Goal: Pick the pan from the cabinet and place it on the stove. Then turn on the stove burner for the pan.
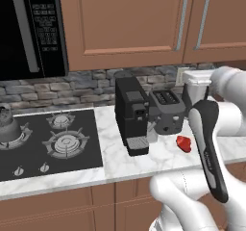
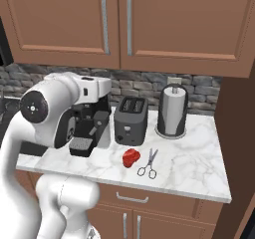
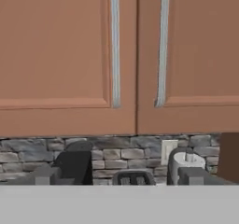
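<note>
Gripper (image 3: 116, 177) open wide, holding nothing, raised near the wall and facing the closed doors of the cabinet (image 3: 70, 55). Two silver bar handles (image 3: 115, 48) straight ahead, side by side. Below: coffee machine (image 1: 130, 114), toaster (image 1: 167, 110) and paper towel roll (image 2: 173, 111) along the far counter edge. Stove (image 1: 48, 143) to the left, kettle (image 1: 6, 124) on a far burner. Pan hidden.

We saw the cabinet (image 3: 70, 55) with its 2 doors shut and 2 silver bar handles (image 3: 115, 48) side by side at the seam. Below ran a stone backsplash (image 3: 28, 155) with a wall outlet (image 3: 168, 151), a toaster (image 3: 134, 177) and a paper towel roll (image 3: 186, 161).
</note>
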